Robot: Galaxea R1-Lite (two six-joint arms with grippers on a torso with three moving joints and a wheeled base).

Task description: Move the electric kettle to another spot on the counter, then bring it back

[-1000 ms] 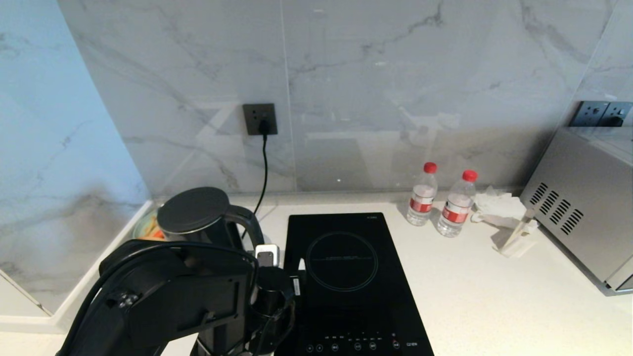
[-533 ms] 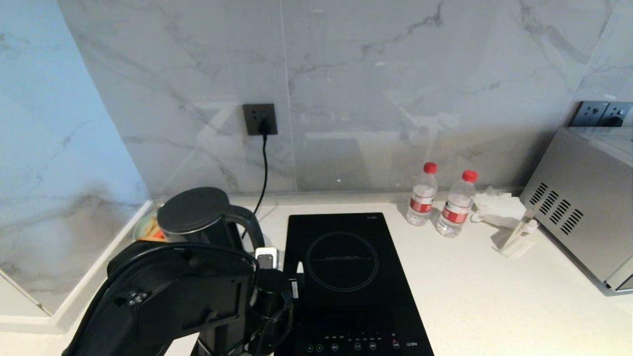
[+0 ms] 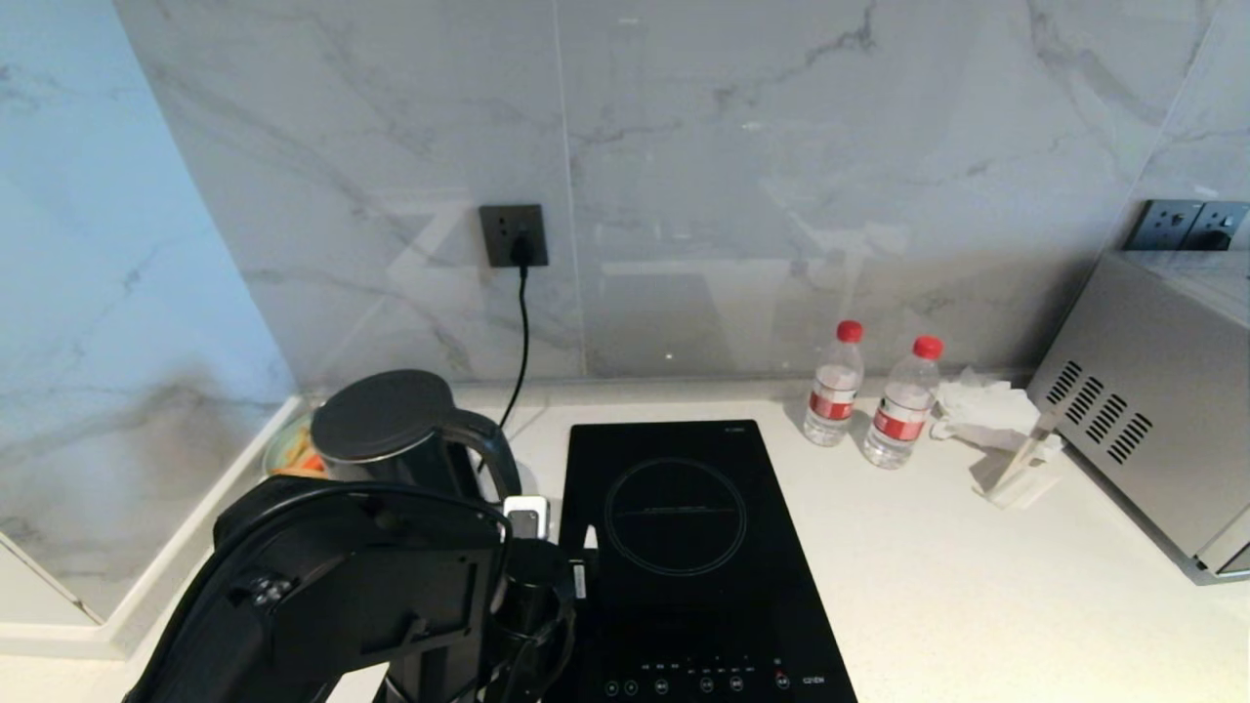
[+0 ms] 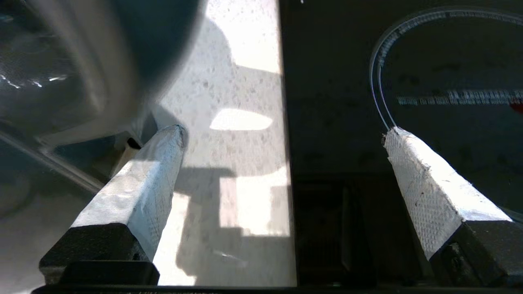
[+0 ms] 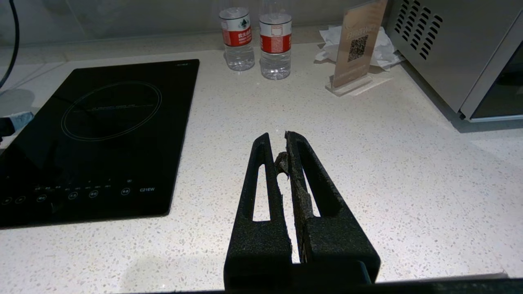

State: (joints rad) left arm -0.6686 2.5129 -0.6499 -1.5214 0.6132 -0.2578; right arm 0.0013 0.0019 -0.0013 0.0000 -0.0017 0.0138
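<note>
Electric kettle upright on counter just left of induction hob, left gripper spread wide beside hob's left edge, nothing gripped, right gripper closed and empty right of hob, 2 bottles behind.

The electric kettle is shiny black plastic, and its flat lid looks dull dark grey. The counter under it is white stone with tiny specks, smooth and not shiny. Right beside the kettle lies a cooktop of black glass, very smooth and shiny like a mirror. The wall behind the kettle is glossy grey marble. Far from the kettle stands a brushed metal oven, with two clear plastic bottles and crumpled white paper near it. The left gripper's fingers wear rough white tape.
</note>
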